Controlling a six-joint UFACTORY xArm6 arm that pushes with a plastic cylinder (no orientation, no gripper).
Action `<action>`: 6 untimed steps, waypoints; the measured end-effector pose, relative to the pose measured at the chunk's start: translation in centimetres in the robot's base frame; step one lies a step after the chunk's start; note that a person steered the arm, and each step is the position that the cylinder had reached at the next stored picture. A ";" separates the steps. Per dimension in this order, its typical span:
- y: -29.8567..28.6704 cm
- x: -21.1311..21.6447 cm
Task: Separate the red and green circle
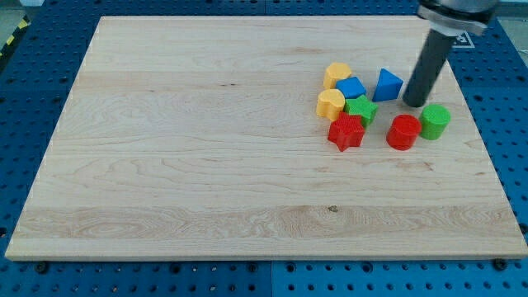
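Camera view: a pale wooden board [206, 148] lying on a blue perforated desk [33, 49], with every block gathered toward the board's right edge, in its upper half.

Red circle [403, 132] sitting near the right edge, roughly midway down the board. Green circle [435, 121] just to its right and slightly higher, touching it or nearly so; the gap cannot be made out.

My tip [414, 103] planted just above the two circles, closest to the spot where they meet, a little nearer the green one's upper left. Dark rod slanting up from there toward the desk's top right corner. No fingers on this rig, only the bare rod end, holding nothing.

Blue triangle [388, 84] just left of the rod, apart from it.

Further left, a tight cluster: yellow block [337, 74] at the top, blue block [351, 88] below it, yellow heart-like block [330, 104] on the left, green star [361, 109] in the middle, red star [346, 132] at the bottom, each pressed against its neighbours. Red star well apart from the red circle.
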State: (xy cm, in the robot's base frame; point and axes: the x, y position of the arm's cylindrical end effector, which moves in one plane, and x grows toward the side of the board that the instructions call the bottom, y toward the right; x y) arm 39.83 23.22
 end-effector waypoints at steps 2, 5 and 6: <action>0.7 3.5; -2.6 6.9; -6.6 7.4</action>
